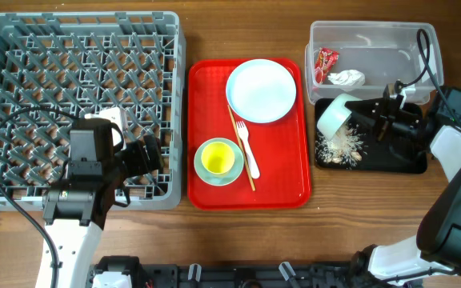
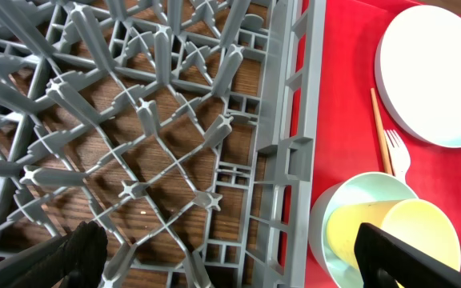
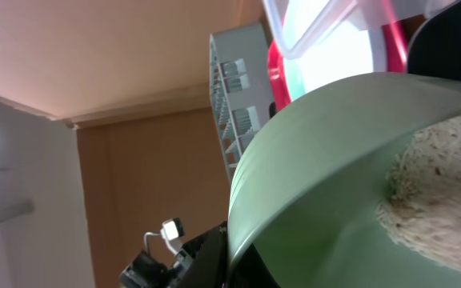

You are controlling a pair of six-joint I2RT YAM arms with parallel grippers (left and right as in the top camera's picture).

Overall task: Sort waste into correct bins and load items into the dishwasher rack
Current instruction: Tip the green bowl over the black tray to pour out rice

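My right gripper [image 1: 368, 112] is shut on the rim of a pale green bowl [image 1: 336, 116], tipped on its side over the black tray [image 1: 402, 164]. Rice crumbs [image 1: 341, 148] lie spilled below its mouth. In the right wrist view the bowl [image 3: 326, 160] fills the lower right of the frame with crumbs [image 3: 442, 176] inside. The clear tub [image 1: 370, 26] holds the red wrapper [image 1: 325, 60] and white tissue [image 1: 346, 78]. My left gripper [image 1: 146, 156] is open and empty over the front right corner of the grey rack [image 1: 78, 80]. The plate [image 1: 261, 90] and a second bowl [image 1: 219, 181] holding the yellow cup [image 1: 216, 158] sit on the red tray.
The red serving tray [image 1: 286, 184] lies between the rack and the bins. A white fork [image 1: 246, 144] and a wooden chopstick [image 1: 238, 132] lie on it. In the left wrist view the cup [image 2: 398, 228] and the rack edge [image 2: 282, 160] are close by.
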